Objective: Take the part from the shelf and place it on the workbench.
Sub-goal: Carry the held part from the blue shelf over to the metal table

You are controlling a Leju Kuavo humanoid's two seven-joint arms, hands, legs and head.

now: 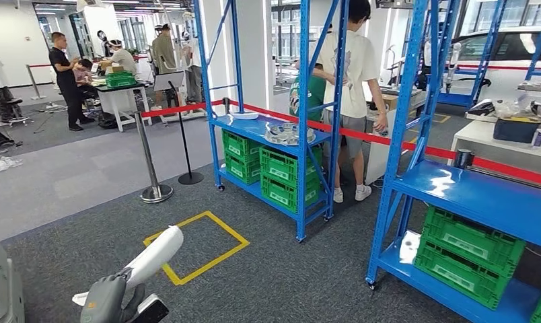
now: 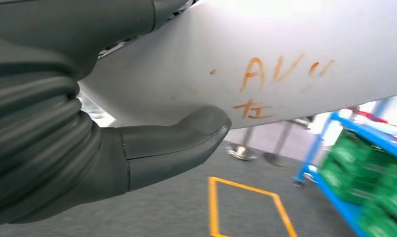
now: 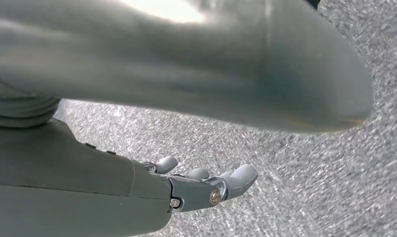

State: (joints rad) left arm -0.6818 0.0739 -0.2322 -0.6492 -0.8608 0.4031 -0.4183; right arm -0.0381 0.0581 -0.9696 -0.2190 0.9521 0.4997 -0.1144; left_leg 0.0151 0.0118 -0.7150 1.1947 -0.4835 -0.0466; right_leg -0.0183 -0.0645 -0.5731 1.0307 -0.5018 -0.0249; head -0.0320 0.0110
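My left hand (image 1: 110, 299) sits at the bottom left of the head view and grips a long white part (image 1: 157, 252) that points up and away over the carpet. In the left wrist view the white part (image 2: 265, 59) bears orange handwriting, and the grey thumb (image 2: 177, 143) of my left hand (image 2: 63, 123) presses against its underside. My right hand (image 3: 137, 187) hangs over grey carpet with its fingers (image 3: 236, 177) stretched out and nothing in them.
A blue shelf (image 1: 268, 131) ahead carries shiny metal parts (image 1: 288, 133) above green crates (image 1: 281, 175). A second blue shelf (image 1: 483, 195) stands at the right. A stanchion (image 1: 150, 155) with red belt and a yellow floor square (image 1: 195, 245) lie ahead left. A person (image 1: 352, 74) stands behind the shelves.
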